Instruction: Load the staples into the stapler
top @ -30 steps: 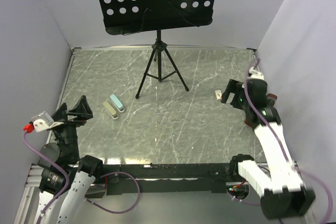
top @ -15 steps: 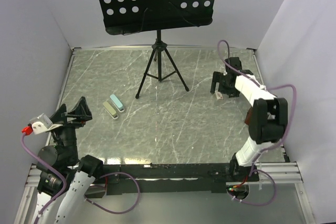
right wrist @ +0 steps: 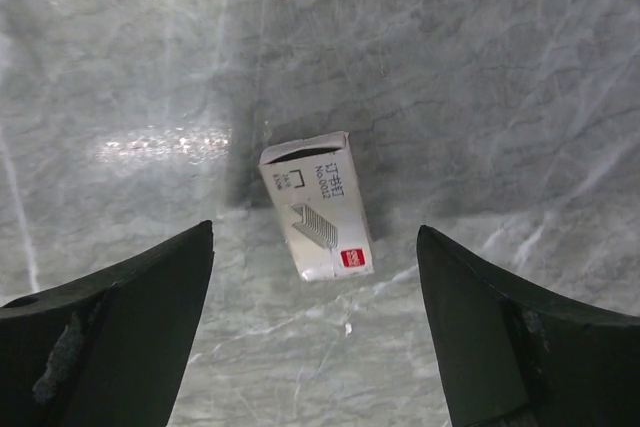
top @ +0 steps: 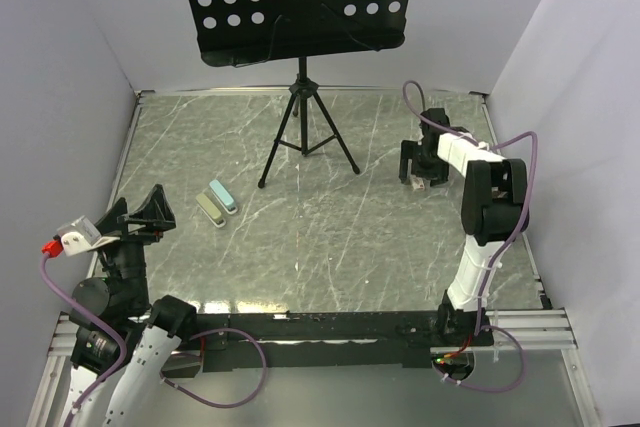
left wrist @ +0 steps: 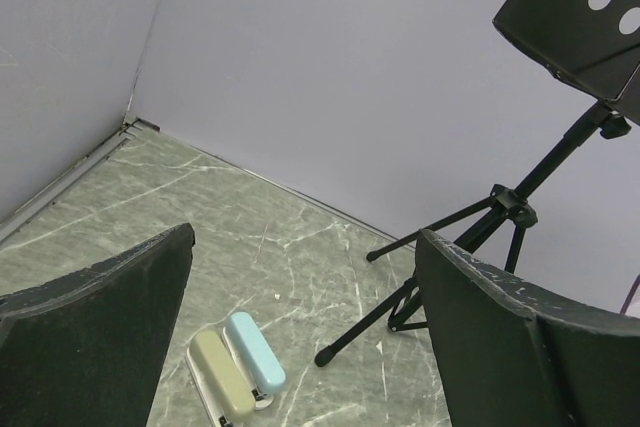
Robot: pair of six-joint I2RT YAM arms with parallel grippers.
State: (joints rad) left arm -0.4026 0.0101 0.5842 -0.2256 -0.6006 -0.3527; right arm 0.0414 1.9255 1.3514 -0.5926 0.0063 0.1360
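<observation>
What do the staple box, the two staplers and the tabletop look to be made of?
Staple box: thin cardboard, matte white, going by its crisp folded edges and printed label. Olive stapler and light blue stapler: probably plastic shells, smooth, with rounded moulded ends. Table: grey-green marble-look surface with white veins, glossy where it reflects light; real stone or laminate, cannot tell.

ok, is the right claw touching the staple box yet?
Apart. The right wrist view shows the staple box lying between the fingers of the open right claw, with bare table on both sides.
</observation>
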